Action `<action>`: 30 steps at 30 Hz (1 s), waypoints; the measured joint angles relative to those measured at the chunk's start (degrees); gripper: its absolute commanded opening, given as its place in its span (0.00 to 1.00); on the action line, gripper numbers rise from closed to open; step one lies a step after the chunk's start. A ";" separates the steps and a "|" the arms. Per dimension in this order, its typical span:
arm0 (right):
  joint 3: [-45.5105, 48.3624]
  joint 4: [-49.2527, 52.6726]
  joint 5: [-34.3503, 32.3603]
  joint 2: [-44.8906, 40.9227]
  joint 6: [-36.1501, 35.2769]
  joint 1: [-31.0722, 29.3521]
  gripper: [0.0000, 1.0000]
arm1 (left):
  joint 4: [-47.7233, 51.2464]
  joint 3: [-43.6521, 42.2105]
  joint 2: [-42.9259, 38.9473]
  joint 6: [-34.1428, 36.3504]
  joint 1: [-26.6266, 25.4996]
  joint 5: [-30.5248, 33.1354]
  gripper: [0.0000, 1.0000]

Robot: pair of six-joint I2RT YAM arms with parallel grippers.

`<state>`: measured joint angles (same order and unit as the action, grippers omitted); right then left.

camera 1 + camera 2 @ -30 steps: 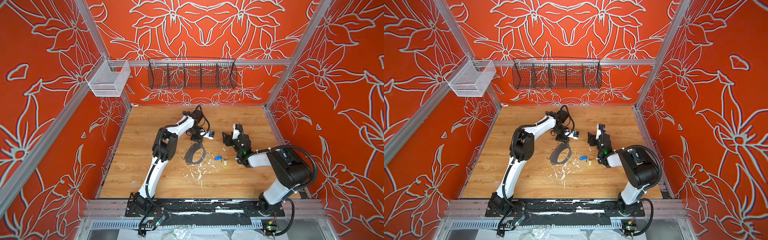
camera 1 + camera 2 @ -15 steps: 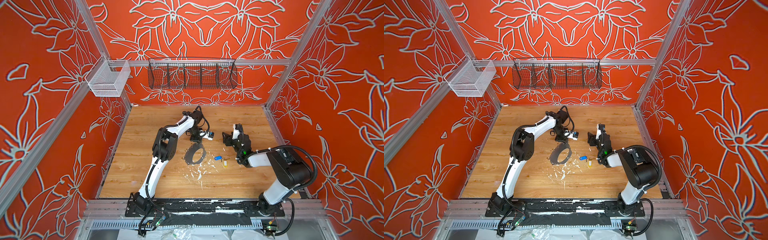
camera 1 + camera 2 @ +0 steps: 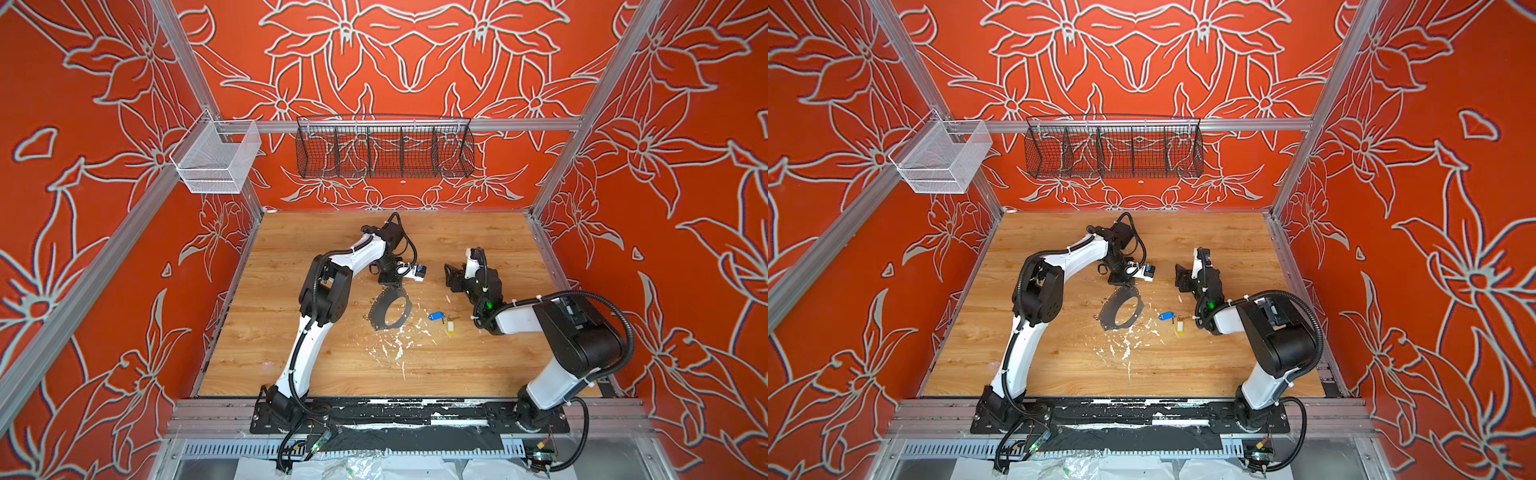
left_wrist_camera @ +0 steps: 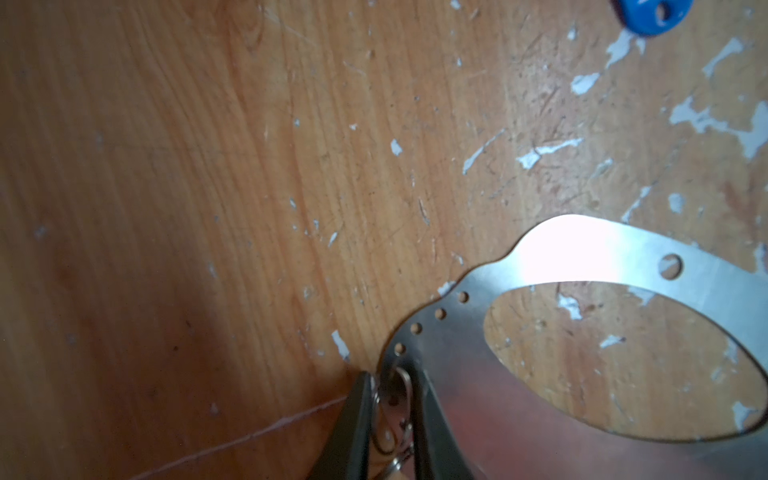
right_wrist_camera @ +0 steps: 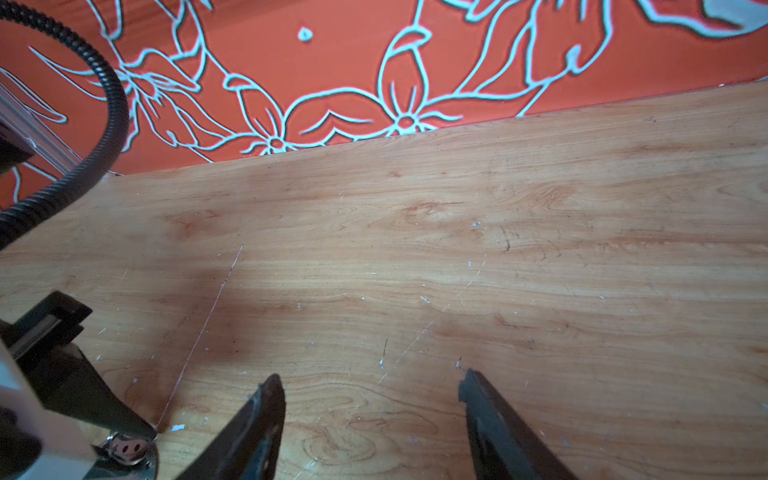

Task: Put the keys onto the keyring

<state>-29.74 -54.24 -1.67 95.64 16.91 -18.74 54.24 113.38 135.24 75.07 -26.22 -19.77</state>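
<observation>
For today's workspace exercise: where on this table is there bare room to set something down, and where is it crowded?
Free: the table strip along the back wall, and the near-left patch between the left arm and the side wall. Crowded: the middle, where the left gripper pinches the keyring, with the blue key, the yellow key and the open right gripper close by.

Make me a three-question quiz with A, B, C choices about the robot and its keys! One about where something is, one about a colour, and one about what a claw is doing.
1. Where do the keys lie?
A. On the wooden table
B. In the black wire basket
C. In the right gripper

2. What colours are the key tags?
A. Red and green
B. Blue and yellow
C. Both white

3. What is the left gripper doing?
A. Hanging wide open in the air
B. Holding a key
C. Pinching the keyring's edge

Answers:
1 A: the blue key and yellow key rest on the table.
2 B: the tags show it.
3 C: the left gripper is closed on the keyring.
</observation>
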 measured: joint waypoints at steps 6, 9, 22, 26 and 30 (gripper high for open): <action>0.00 0.00 0.00 0.00 0.00 0.00 0.70 | -1.25 -0.09 -0.28 -0.11 0.00 0.20 0.21; 0.00 0.00 0.00 0.00 0.00 -0.02 0.70 | -1.27 -0.09 -0.50 -0.11 0.00 0.17 0.21; 0.00 0.00 0.00 0.00 0.00 0.00 0.70 | 0.57 0.31 -0.83 0.55 0.02 0.13 0.19; 0.00 0.02 0.00 0.00 0.00 0.00 0.70 | 0.79 0.57 -0.83 0.61 0.02 0.11 0.21; 0.00 0.02 0.00 0.00 0.00 -0.02 0.70 | 0.96 0.61 -0.83 0.61 -0.02 0.15 0.19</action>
<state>-29.74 -54.22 -1.67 95.64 16.91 -18.76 55.20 113.99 134.41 75.68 -26.24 -19.62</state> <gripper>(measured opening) 0.697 0.199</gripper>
